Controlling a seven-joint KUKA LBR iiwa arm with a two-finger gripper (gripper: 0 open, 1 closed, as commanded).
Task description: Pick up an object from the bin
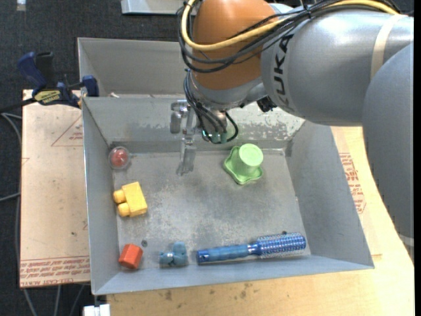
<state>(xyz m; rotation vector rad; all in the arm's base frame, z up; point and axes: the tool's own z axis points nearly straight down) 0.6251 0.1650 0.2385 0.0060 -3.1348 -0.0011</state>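
My gripper (185, 166) hangs over the back middle of the bin floor, under the orange wrist cover, above bare metal. A light green cup-shaped piece (245, 163) lies just to its right, apart from it. A small red translucent ball (119, 157) rests to its left against the bin's left wall. A yellow toy block (130, 199) sits further forward on the left.
Along the front wall lie an orange block (130, 256), a small grey-blue piece (173, 255) and a long blue brush (253, 248). The arm's big grey body covers the bin's back right corner.
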